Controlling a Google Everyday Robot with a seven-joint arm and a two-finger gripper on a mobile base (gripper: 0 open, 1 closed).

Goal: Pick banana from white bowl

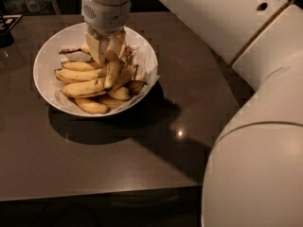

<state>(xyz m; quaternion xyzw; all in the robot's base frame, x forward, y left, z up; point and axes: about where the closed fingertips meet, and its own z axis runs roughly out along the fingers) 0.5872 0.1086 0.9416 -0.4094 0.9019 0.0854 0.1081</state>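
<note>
The white bowl [47,86] stands on the dark table at the left and holds a pile of yellow bananas. My gripper [107,48] reaches down into the bowl's right half from above. Its pale fingers [97,50] are closed around the upper end of a curved yellow banana [112,74], which hangs nearly upright from them. Its lower end still touches the pile. The other bananas [85,86] lie flat across the bowl beneath and to the left of it. The banana's stem end is hidden between the fingers.
The dark brown table [118,160] runs to a front edge near the bottom. My large white arm [255,126] fills the right side. Crumpled white paper [147,65] lines the bowl's right rim. A dark object [7,30] sits at the far left.
</note>
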